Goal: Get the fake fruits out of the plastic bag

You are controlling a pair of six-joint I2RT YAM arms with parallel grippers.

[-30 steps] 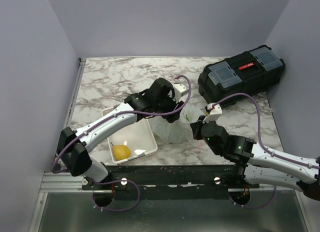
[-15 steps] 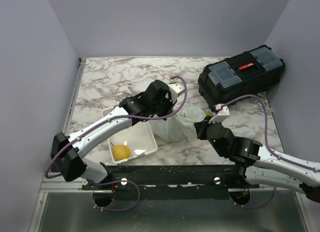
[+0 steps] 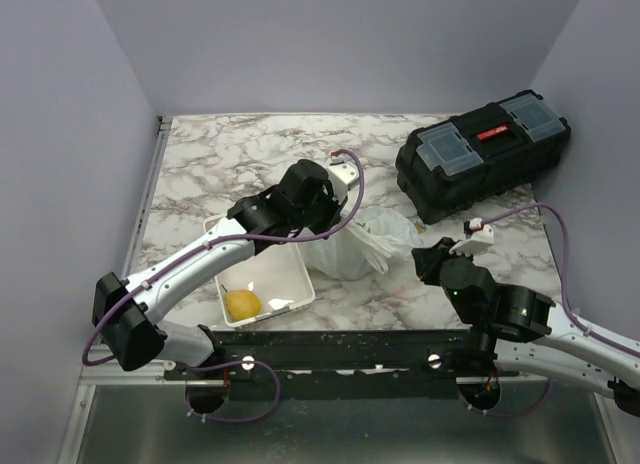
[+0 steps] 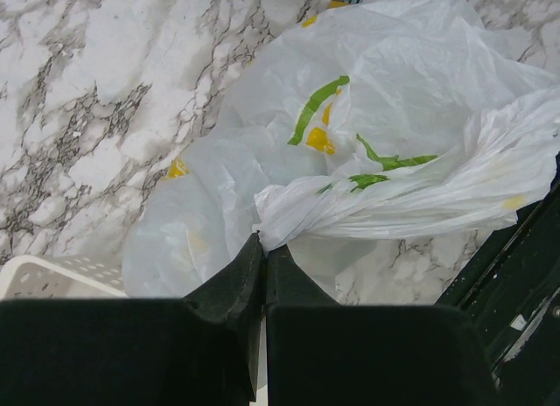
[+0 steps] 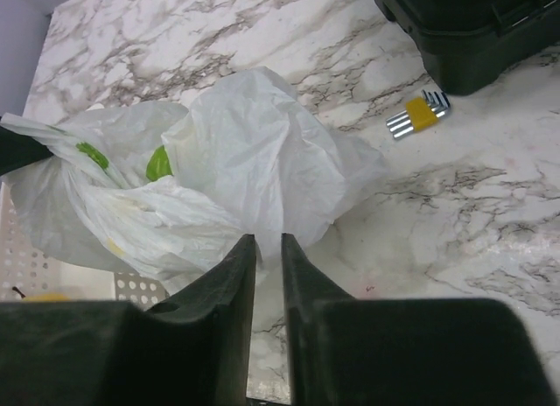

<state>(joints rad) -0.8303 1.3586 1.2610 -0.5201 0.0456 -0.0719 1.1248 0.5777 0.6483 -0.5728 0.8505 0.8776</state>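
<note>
My left gripper (image 4: 262,246) was pinched shut on a bunched fold of the thin, crinkly white plastic bag (image 4: 394,100). The bag lay on the marble table (image 3: 220,154) beside the white tray (image 3: 283,274), one fake fruit already in the tray, any others hidden in the bag. My right gripper (image 5: 269,241) stood slightly parted at the bag's edge, holding nothing. Pulling on that one fold, I judged, could drag everything along or tear the film.

The thin translucent white plastic bag (image 4: 394,117) is crinkled and faintly glossy, the white grey-veined marble-look surface (image 4: 79,91) beyond the left pincer (image 4: 262,244) smooth with a soft sheen, and the black hard-plastic toolbox (image 3: 480,154) well to its right matt.
</note>
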